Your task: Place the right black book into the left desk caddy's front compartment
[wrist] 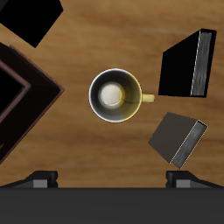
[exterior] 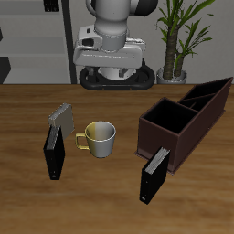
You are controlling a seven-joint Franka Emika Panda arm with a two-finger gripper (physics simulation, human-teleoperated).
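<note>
Exterior view: no grab yet, the reach comes first.
My gripper (wrist: 114,179) is wide open and empty. The right black book (exterior: 55,152) stands at 4 o'clock from the mug (exterior: 101,137); I must go there.

A mug (wrist: 115,94) stands on the wooden table (wrist: 96,35), seen from straight above, its pale inside ringed by a yellowish rim and its handle pointing toward a black book (wrist: 181,66) close by. A second, greyer book (wrist: 177,137) lies tilted beside that one, apart from the mug. Another black book (wrist: 33,19) is cut off by the frame's edge. The caddy's (wrist: 19,94) dark walls show beside the mug. Two fingertips (wrist: 39,178) show, spread wide.
</note>
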